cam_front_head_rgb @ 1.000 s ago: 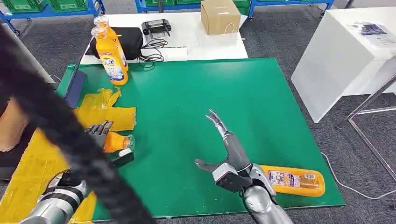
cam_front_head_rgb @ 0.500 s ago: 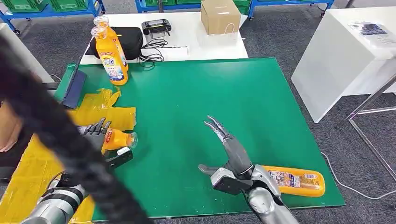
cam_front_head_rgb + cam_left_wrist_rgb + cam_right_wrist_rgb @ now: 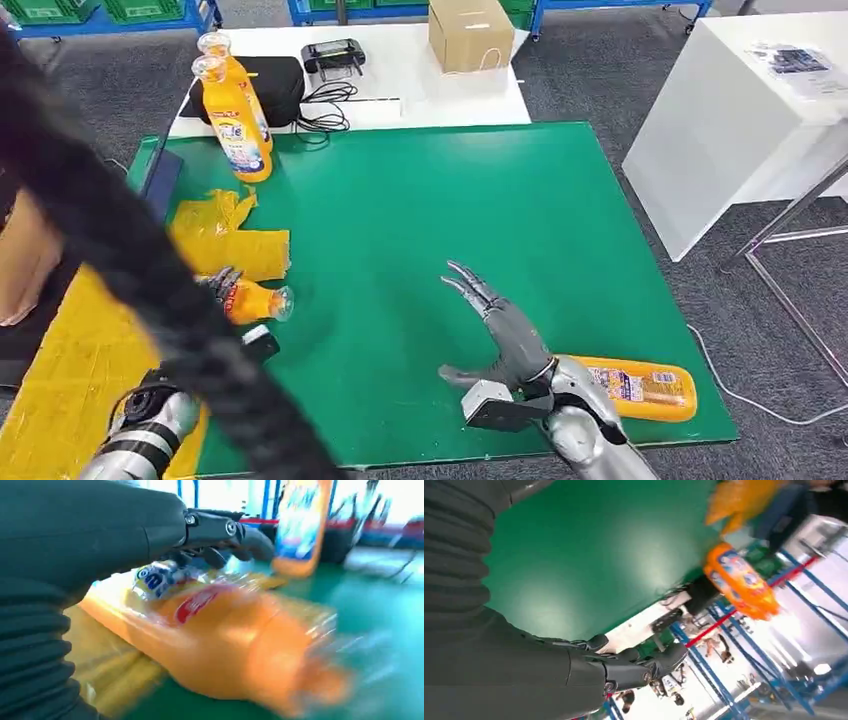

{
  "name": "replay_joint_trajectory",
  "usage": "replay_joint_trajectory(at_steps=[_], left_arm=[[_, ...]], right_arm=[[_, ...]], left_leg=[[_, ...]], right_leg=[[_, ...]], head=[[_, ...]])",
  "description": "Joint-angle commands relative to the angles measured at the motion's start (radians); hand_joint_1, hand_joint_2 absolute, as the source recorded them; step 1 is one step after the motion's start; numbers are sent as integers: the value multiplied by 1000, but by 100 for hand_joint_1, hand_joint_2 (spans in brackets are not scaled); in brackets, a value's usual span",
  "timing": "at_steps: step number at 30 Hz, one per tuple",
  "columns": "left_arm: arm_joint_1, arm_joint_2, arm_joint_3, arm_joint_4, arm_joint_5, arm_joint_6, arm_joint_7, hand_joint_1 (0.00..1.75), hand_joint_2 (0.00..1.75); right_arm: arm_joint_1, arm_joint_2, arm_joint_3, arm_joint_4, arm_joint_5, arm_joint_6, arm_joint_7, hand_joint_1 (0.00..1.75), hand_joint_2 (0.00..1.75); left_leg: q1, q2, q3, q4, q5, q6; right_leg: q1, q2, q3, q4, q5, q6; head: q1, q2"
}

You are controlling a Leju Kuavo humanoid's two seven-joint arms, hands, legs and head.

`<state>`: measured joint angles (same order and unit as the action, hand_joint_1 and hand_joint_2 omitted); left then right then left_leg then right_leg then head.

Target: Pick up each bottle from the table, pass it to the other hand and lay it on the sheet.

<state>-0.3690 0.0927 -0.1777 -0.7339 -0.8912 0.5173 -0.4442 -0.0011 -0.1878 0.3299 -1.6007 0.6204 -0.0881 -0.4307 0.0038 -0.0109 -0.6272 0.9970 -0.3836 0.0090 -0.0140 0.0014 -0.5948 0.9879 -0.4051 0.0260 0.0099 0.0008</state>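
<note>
1. Your left hand [image 3: 222,285] grips an orange bottle [image 3: 252,301] lying on its side at the near left of the green surface [image 3: 420,200], its cap end pointing right; the left wrist view shows the fingers [image 3: 220,532] wrapped over its labelled body [image 3: 210,635]
2. Against a second ago, that bottle has hardly moved and the hand sits slightly to the right and nearer, right at the edge of the yellow sheet [image 3: 70,370]; the head camera has shifted a little too
3. A thick black cable [image 3: 130,270] crosses the left of your head view and hides most of the left arm
4. Your right hand [image 3: 500,320] is empty, fingers spread apart and pointing far-left over the bare green; compared with a second ago it has drifted a touch right and nearer
5. A second orange bottle [image 3: 630,387] lies flat at the near right edge of the surface, just beside the right wrist, unmoved
6. Two more bottles [image 3: 232,120] stand upright at the far left corner, where they were before
</note>
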Motion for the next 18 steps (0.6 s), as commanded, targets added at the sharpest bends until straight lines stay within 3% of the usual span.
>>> replay_joint_trajectory(at_steps=[1, 4, 12, 18], left_arm=[[411, -90, 146, -862, 489, -267, -145, 0, 175], [466, -115, 136, -919, 552, -352, -155, 0, 175], [439, -138, 116, -889, 624, -392, -170, 0, 175], [439, -145, 99, -894, 631, -394, -173, 0, 175]], right_arm=[[168, -299, -255, -21, 80, 41, 87, 0, 175], [207, -321, -344, -4, 121, 66, 76, 0, 175], [332, -362, -507, -47, 112, 139, 54, 0, 175], [392, -353, -538, -79, 115, 169, 36, 0, 175]], left_leg=[[1, -3, 0, 3, -5, 2], [-1, -1, -1, 3, -8, 5], [-4, -4, -2, 2, -10, 7], [-2, -3, 1, 2, -14, 9]], right_leg=[[1, -4, 3, -1, -4, 1], [0, -2, 2, -1, -5, 1], [-3, -5, 1, -1, -8, 6], [-1, -3, 5, -2, -9, 5]], head=[[0, 0], [-1, 0], [0, 0], [-1, 0]])
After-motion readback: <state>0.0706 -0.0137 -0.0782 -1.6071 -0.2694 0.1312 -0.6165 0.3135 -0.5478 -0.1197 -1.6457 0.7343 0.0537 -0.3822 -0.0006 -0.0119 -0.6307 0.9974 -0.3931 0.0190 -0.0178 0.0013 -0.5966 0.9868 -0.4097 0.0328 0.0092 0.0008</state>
